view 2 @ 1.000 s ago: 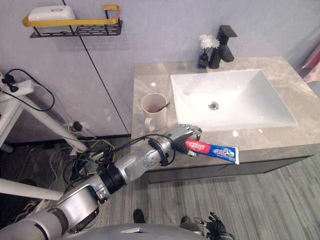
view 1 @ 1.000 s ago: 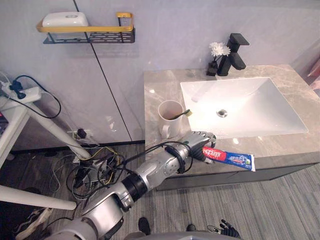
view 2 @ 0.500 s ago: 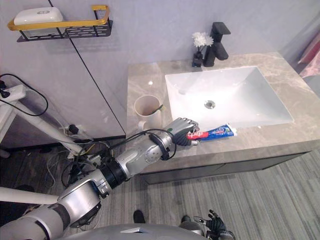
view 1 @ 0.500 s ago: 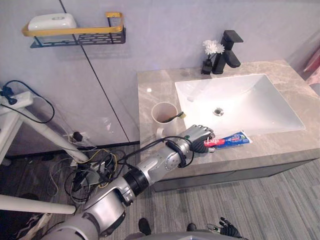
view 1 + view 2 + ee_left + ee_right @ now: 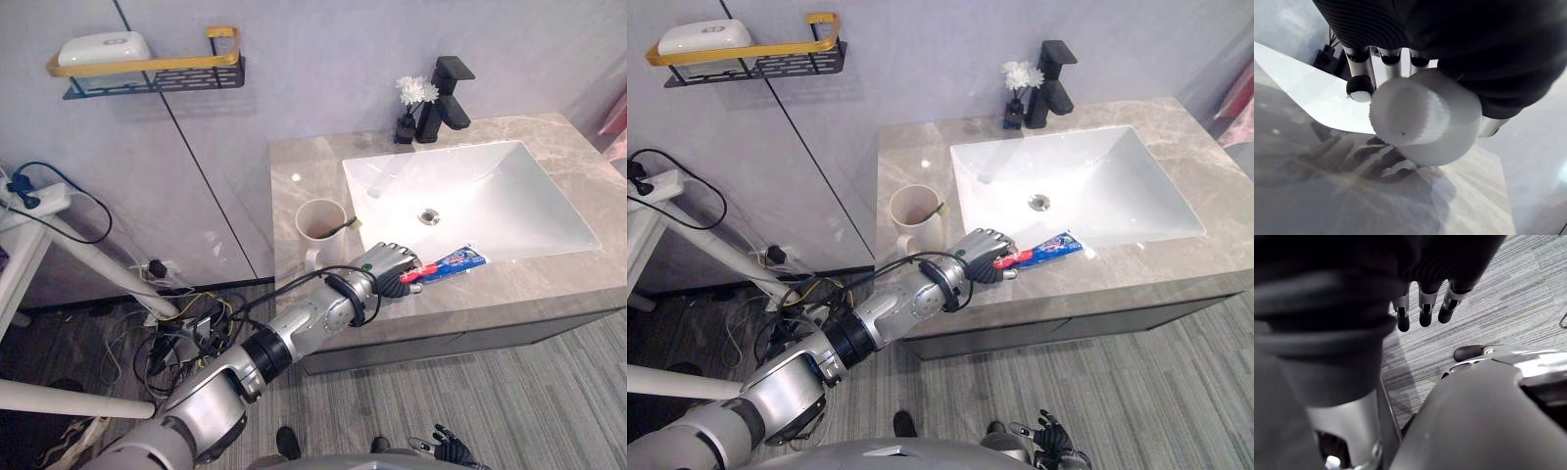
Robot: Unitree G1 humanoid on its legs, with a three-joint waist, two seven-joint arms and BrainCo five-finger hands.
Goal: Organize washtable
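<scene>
My left hand is shut on the capped end of a red, white and blue toothpaste tube, held just above the stone counter at the front left corner of the white basin. The tube's tail points right and slightly up along the basin's front rim. In the left wrist view the tube's white ribbed cap sits inside the curled fingers. A cream mug with a toothbrush in it stands on the counter just behind the hand. My right hand hangs low over the floor, fingers relaxed.
A black faucet and a small vase of white flowers stand behind the basin. A wall shelf with a yellow rail carries a white soap box. Cables lie on the floor left of the cabinet.
The left hand has swung the toothpaste tube from pointing right and slightly down along the counter's front edge to pointing right and slightly up by the basin rim. The camera has shifted a little.
</scene>
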